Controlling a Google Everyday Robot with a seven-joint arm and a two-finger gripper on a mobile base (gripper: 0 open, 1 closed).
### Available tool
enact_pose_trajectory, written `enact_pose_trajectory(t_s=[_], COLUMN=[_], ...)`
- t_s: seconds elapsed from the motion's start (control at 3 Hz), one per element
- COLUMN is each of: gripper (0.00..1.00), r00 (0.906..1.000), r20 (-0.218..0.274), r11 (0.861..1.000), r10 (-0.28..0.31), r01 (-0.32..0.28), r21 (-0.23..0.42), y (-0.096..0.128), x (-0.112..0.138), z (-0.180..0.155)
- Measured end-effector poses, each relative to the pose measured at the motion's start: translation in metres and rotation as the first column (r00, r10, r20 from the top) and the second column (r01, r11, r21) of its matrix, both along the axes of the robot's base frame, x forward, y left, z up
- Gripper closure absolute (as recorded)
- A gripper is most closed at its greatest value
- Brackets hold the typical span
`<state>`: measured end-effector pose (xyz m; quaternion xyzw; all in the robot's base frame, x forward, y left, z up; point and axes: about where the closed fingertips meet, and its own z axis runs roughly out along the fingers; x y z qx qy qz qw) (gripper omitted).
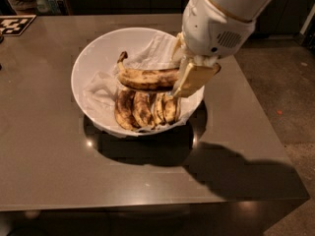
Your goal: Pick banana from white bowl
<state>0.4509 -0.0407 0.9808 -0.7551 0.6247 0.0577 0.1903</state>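
The white bowl (82, 58) stands on the table, lined with crumpled white paper (153, 50). The single spotted banana (145, 77) lies across the bowl's middle with its dark stem tip pointing up-left. My gripper (180, 88) reaches in from the upper right. Its tan fingers (193, 78) are closed over the banana's right end, whose dark tip shows past them. A joined bunch of darker bananas (145, 109) lies just below, at the bowl's near side.
The bowl sits on a dark brown table (59, 166) whose right edge (266, 127) drops to a speckled floor. A black-and-white marker tag (15, 23) lies at the far left corner. My white arm (221, 18) hangs over the bowl's right rim.
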Motion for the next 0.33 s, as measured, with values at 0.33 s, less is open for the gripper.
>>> enact_pose_trajectory(t_s=[0.33], gripper=[1.00], r00=[0.9980], r20=[0.041], r11=[0.999], r10=[0.049], r01=[-0.049], r21=[0.002], y=[-0.0055], x=[-0.0227], z=[0.0098])
